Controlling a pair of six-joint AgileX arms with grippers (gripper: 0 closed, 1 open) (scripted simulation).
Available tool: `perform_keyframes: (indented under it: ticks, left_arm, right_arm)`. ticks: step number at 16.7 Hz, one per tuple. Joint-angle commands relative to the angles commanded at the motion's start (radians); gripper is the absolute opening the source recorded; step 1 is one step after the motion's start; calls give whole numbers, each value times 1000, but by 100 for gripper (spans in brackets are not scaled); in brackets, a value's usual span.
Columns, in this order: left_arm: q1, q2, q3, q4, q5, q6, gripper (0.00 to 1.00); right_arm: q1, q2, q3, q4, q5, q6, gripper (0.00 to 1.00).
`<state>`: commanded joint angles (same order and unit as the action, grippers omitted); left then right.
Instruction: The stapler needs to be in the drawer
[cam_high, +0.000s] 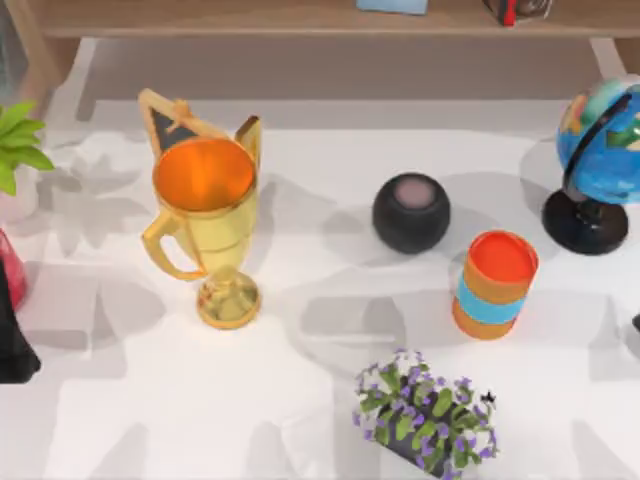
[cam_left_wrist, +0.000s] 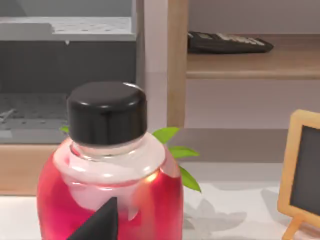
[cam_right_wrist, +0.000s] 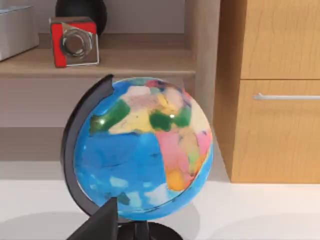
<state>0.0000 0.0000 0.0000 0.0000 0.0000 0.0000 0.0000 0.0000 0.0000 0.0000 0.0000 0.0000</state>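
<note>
The stapler is out of view. A wooden drawer front (cam_right_wrist: 280, 132) with a silver bar handle (cam_right_wrist: 286, 96) stands shut in the cabinet beyond the globe (cam_right_wrist: 142, 155) in the right wrist view. My left arm (cam_high: 12, 345) rests at the table's left edge, just in front of a red bottle with a black cap (cam_left_wrist: 107, 175). My right arm (cam_high: 636, 322) sits at the table's right edge, facing the globe (cam_high: 600, 135). A dark part of each gripper juts into its own wrist view.
On the table stand a gold trophy (cam_high: 205, 225), a small chalkboard (cam_high: 170, 122), a black round speaker (cam_high: 411, 212), an orange and blue can (cam_high: 494, 284), a purple flower pot (cam_high: 425, 415) and a green plant (cam_high: 18, 140). Wooden shelves (cam_right_wrist: 115, 60) behind hold a red block (cam_right_wrist: 73, 42).
</note>
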Motion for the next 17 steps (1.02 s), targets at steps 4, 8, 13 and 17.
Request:
perform_keyframes:
  ticks: [4,8,13,17]
  left_arm:
    - [0,0,0,0,0,0,100]
    - [0,0,0,0,0,0,100]
    - [0,0,0,0,0,0,100]
    - [0,0,0,0,0,0,100]
  right_arm:
    - [-7,28,14,15,-4,-19,100]
    - [-43,198,98,107,-35,-137,100]
    - [-115,571,273,300,-104,-386,100]
    - [-186,932,444,488,-171,-629,100]
